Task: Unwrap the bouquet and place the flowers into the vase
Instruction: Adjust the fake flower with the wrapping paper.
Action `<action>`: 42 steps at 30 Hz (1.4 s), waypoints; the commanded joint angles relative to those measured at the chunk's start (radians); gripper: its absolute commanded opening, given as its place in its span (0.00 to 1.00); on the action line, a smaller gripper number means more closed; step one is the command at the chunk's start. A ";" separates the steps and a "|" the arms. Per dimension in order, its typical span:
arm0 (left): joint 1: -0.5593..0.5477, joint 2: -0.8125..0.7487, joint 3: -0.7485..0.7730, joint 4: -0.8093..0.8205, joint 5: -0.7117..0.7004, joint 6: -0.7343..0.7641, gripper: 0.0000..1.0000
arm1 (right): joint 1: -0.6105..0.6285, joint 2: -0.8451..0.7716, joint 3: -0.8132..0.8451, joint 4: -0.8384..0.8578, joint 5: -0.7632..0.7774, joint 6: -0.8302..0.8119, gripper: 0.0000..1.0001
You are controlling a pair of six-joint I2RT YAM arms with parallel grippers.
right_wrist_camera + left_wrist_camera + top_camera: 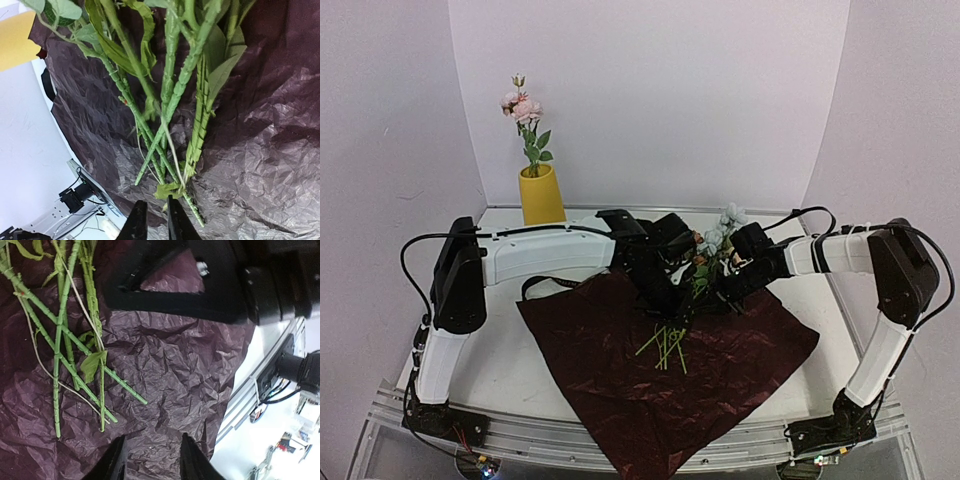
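- Left gripper point(154, 438) gapes empty above dark red paper point(175, 365).
- Right gripper point(156, 201): jaws narrow, near stem ends of flowers point(192, 65); hold unclear.
- Yellow vase point(541, 195) stands far left.

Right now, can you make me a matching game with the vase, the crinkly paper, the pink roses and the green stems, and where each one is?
Things:
1. yellow vase
2. dark red wrapping paper
3. pink roses
4. green stems

Places:
A. spread open on the table
B. lying on the paper
C. at the back of the table
D. standing in the vase

Pairs: 1-C, 2-A, 3-D, 4-B
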 commanded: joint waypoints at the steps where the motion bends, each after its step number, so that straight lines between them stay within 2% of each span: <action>1: 0.012 -0.060 0.029 0.005 -0.052 -0.001 0.40 | -0.005 0.000 0.013 -0.029 -0.023 -0.015 0.18; 3: 0.025 -0.072 0.011 0.006 -0.054 -0.001 0.41 | -0.005 0.008 0.011 -0.029 -0.022 -0.026 0.32; 6: 0.035 -0.076 -0.026 0.005 -0.063 -0.002 0.42 | -0.006 0.027 0.009 -0.023 -0.013 -0.035 0.38; 13: 0.037 -0.096 -0.151 0.006 -0.213 -0.014 0.42 | 0.020 0.112 0.030 0.045 -0.018 -0.012 0.39; 19: 0.044 -0.049 -0.151 0.014 -0.308 0.021 0.43 | 0.049 0.133 0.061 0.010 0.076 0.016 0.40; 23: 0.046 0.002 -0.113 0.020 -0.368 0.040 0.53 | 0.060 0.130 0.077 -0.031 0.143 0.033 0.41; 27: 0.046 0.027 -0.114 0.038 -0.342 0.068 0.54 | 0.081 0.137 0.116 -0.107 0.208 0.042 0.42; 30: 0.047 0.037 -0.128 0.053 -0.326 0.090 0.53 | 0.091 0.167 0.154 -0.179 0.254 0.060 0.35; 32: 0.048 0.038 -0.139 0.071 -0.286 0.109 0.53 | 0.095 0.184 0.171 -0.213 0.278 0.072 0.34; 42: 0.063 0.006 -0.257 0.195 -0.151 0.139 0.56 | 0.121 0.228 0.228 -0.311 0.346 0.088 0.33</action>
